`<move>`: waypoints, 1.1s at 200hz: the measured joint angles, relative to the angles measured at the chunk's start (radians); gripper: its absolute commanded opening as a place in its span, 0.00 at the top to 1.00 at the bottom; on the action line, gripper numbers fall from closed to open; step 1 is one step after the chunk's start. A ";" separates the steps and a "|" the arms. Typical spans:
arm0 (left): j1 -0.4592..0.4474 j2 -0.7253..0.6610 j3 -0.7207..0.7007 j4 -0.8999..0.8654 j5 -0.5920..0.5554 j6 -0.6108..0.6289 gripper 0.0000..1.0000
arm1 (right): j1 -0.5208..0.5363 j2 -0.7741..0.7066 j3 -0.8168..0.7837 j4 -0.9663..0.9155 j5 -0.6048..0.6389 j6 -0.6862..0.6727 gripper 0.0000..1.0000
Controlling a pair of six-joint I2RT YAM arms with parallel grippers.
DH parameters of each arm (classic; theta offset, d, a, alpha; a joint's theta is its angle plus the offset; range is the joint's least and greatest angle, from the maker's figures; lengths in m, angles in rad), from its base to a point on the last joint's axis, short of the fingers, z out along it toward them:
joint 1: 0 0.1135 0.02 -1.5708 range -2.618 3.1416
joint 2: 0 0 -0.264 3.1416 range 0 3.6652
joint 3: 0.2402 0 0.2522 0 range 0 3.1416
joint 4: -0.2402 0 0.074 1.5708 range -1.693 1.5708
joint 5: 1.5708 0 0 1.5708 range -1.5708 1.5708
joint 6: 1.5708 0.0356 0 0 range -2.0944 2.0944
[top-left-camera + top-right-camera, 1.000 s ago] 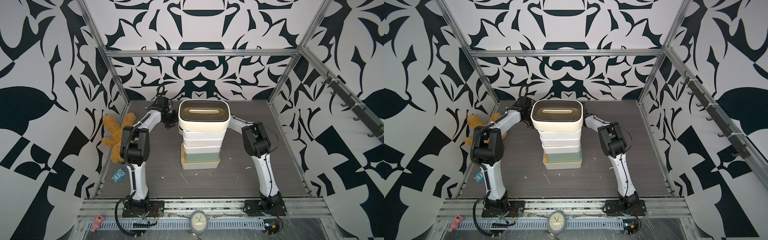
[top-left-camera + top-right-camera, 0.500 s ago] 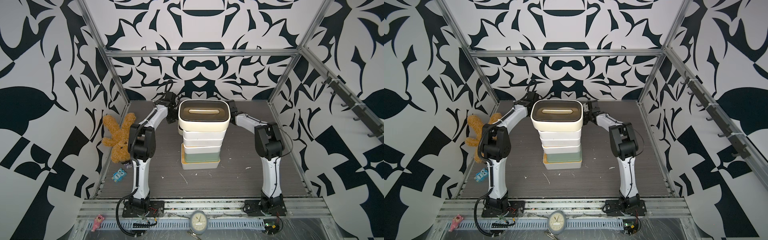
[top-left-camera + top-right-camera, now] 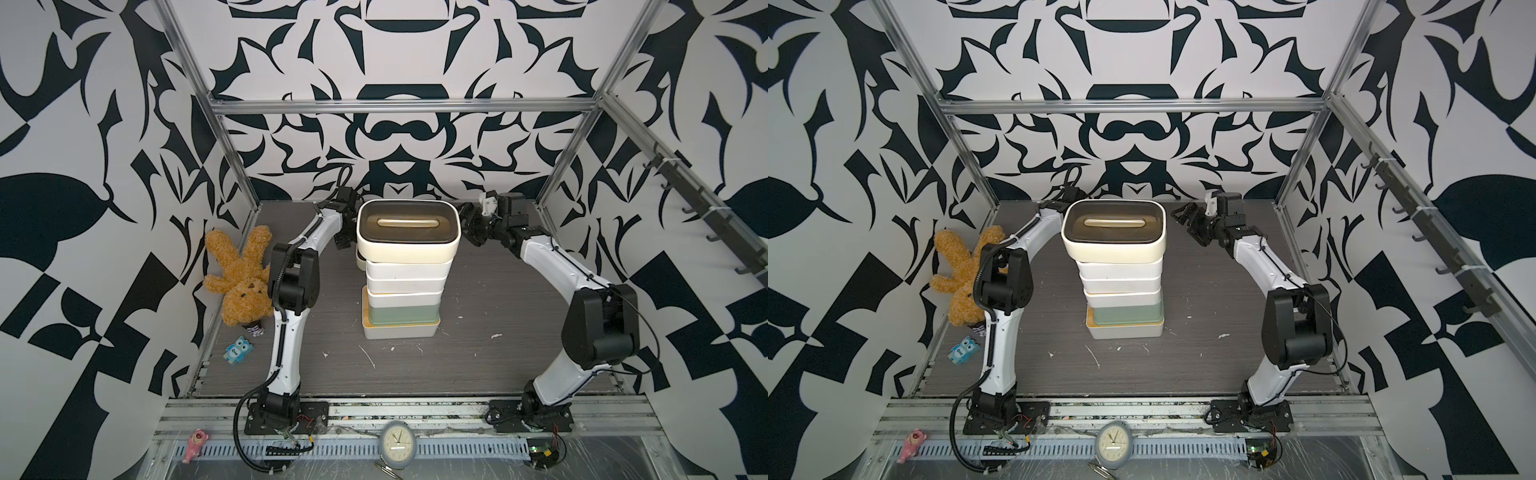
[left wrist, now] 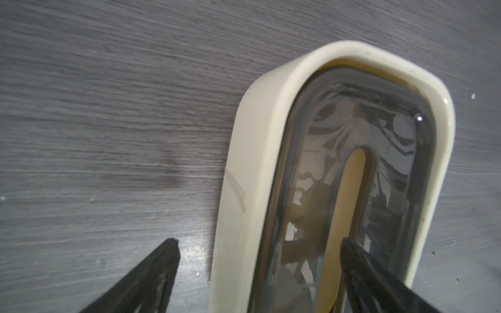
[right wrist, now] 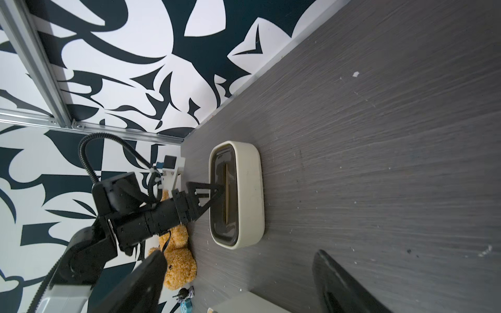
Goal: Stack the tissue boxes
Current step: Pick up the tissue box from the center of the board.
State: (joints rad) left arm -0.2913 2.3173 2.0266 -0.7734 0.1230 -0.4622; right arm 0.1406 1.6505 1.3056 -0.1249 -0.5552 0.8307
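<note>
Several tissue boxes stand in one stack mid-table in both top views. A rounded cream box with a dark lid (image 3: 408, 232) (image 3: 1113, 235) is on top, white boxes (image 3: 407, 270) below it, then a mint green box (image 3: 401, 313) on a bamboo-lidded white one (image 3: 399, 331). My left gripper (image 3: 347, 228) (image 4: 260, 248) is open at the left end of another cream box on the table behind the stack, its near wall between the fingers, neither touching. My right gripper (image 3: 469, 226) (image 3: 1185, 223) (image 5: 240, 257) hangs open just right of that box, holding nothing.
A brown plush bunny (image 3: 241, 282) (image 5: 179, 267) lies by the left wall, with a blue owl toy (image 3: 237, 351) in front of it. A clock (image 3: 398, 442) and a pink figure (image 3: 195, 442) sit on the front rail. Patterned walls close in three sides.
My right gripper has opened and let go of the cream box behind the stack, and its elbow has swung out to the right. My left gripper has moved in along the box's left end.
</note>
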 measured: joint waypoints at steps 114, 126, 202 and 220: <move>-0.028 0.067 0.071 -0.057 -0.065 -0.010 0.27 | -0.004 -0.184 -0.045 -0.097 0.059 -0.074 0.04; -0.028 0.067 0.072 -0.059 -0.073 -0.007 0.30 | -0.003 -0.188 -0.053 -0.100 0.062 -0.075 0.04; -0.029 0.067 0.077 -0.087 -0.153 -0.013 0.40 | -0.004 -0.277 -0.095 -0.117 0.079 -0.085 0.04; -0.029 0.066 0.077 -0.092 -0.173 -0.017 0.44 | -0.004 -0.312 -0.104 -0.133 0.080 -0.097 0.04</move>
State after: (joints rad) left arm -0.3206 2.3836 2.1033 -0.8650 -0.0502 -0.4789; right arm 0.1368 1.3388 1.2018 -0.2577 -0.4747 0.7341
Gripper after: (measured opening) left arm 0.584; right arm 0.956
